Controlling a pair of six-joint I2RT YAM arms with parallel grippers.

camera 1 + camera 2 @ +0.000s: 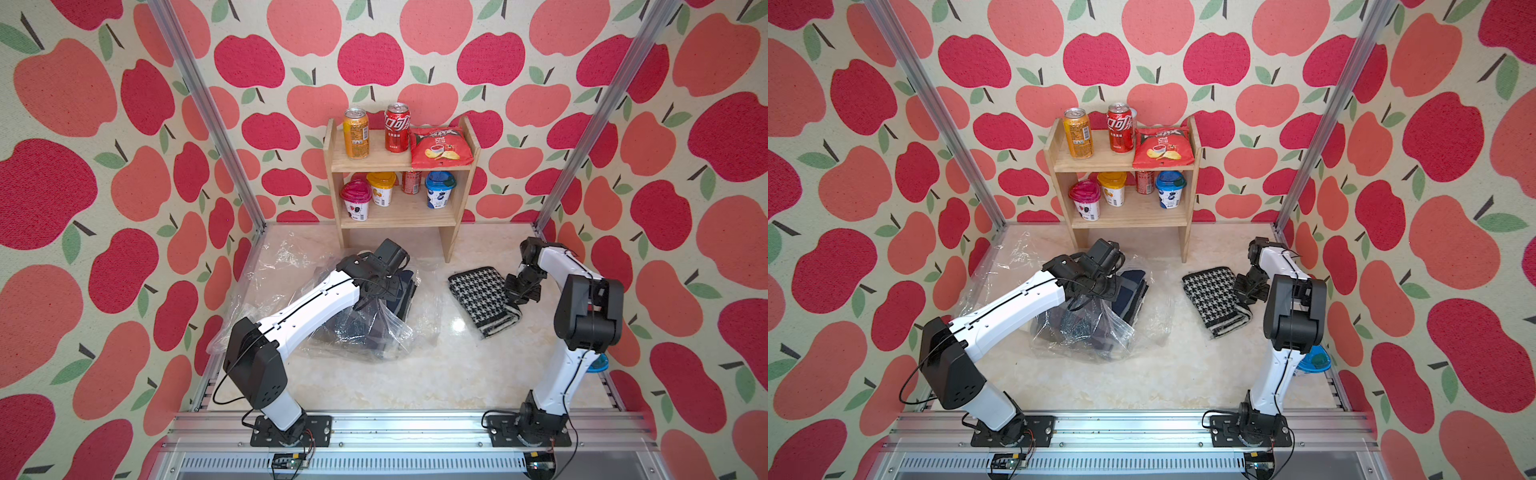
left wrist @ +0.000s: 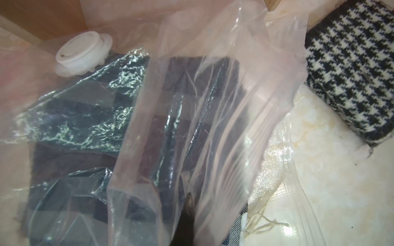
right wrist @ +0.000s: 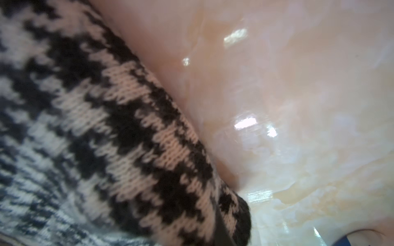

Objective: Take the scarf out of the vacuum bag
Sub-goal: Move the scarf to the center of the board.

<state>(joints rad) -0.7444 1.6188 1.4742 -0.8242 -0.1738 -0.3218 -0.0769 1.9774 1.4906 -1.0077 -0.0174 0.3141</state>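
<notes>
Vacuum bag, clear and crumpled, lies on the bench left of centre. Its round white valve cap shows in the left wrist view. Inside the bag is dark checked fabric, folded, with film over it; a cream fringe shows at one edge. I can't tell whether any of it pokes out of the mouth.

Left gripper: jaws closed tight on a lifted fold of the bag film, which tents up to them.

Houndstooth scarf, black and white and folded, lies flat on the bench, out of the bag and well apart from it, right of centre.

Right gripper: jaws narrow at the scarf's right edge, apparently pinching that edge.

Wooden shelf stands at the back. Its top level holds an orange can, a red cola can and a red crisps bag. Its lower level holds a pink-lid cup, a yellow-lid cup, a blue-lid cup and a red can behind them.
</notes>
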